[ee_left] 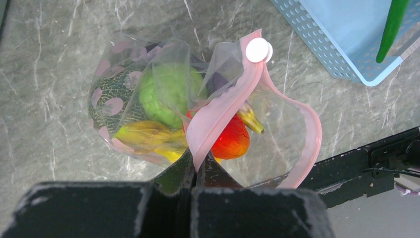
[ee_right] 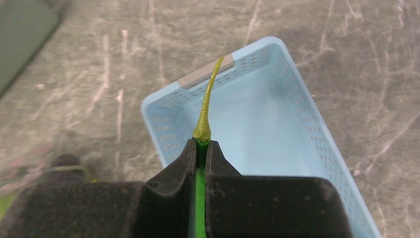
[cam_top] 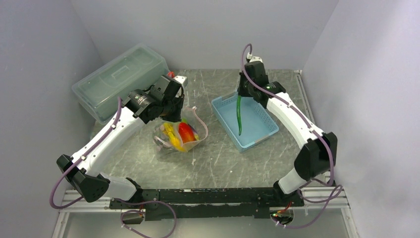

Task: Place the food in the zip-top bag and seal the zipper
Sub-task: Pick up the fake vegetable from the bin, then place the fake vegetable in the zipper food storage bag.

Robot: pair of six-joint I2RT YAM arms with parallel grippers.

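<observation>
The zip-top bag (cam_top: 179,138) lies on the table, clear with pink dots, mouth gaping open. Inside it are a dull-green round lump (ee_left: 166,94), yellow bananas (ee_left: 143,136) and a red-orange piece (ee_left: 230,141). My left gripper (cam_top: 173,115) is shut on the pink zipper strip (ee_left: 218,114) at the mouth edge, seen in the left wrist view (ee_left: 200,166). A white tab (ee_left: 258,49) sits at the strip's far end. My right gripper (cam_top: 241,94) is shut on a long green chilli (cam_top: 239,116), which hangs over the basket. Its yellowish stem (ee_right: 205,109) sticks out past the fingertips (ee_right: 187,151).
A light-blue slatted basket (cam_top: 265,130) stands right of the bag, under the right gripper; it also shows in the right wrist view (ee_right: 297,124). A large translucent lidded box (cam_top: 119,79) stands at the back left. Grey walls enclose the table on three sides.
</observation>
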